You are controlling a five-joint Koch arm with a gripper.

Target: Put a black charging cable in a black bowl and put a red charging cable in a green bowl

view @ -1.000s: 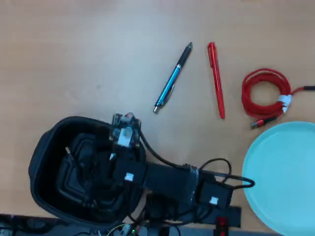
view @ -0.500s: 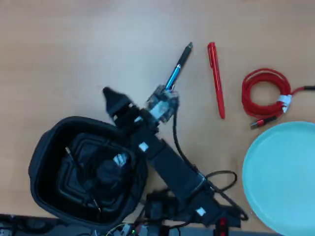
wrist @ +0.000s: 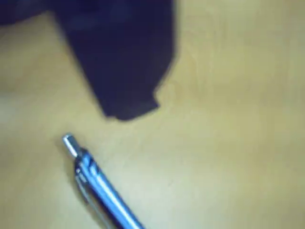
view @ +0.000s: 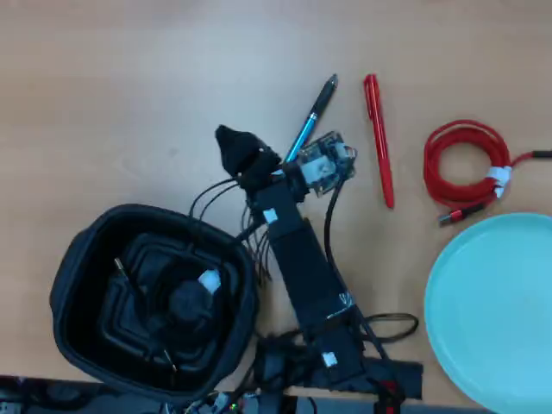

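- Overhead view: gripper (view: 233, 142) up over bare table beside the blue pen (view: 314, 116), swung away from the black bowl (view: 78, 259) since a second ago; jaws apart or together, cannot tell.
- Wrist view: one blurred dark jaw above the pen's metal tip, nothing visibly held.
- Black charging cable (view: 177, 302) now lying coiled inside the black bowl, so first half judged done.
- Red charging cable (view: 466, 164) untouched on the table, just above the green bowl (view: 492, 302); next target, past the red pen (view: 378, 138).
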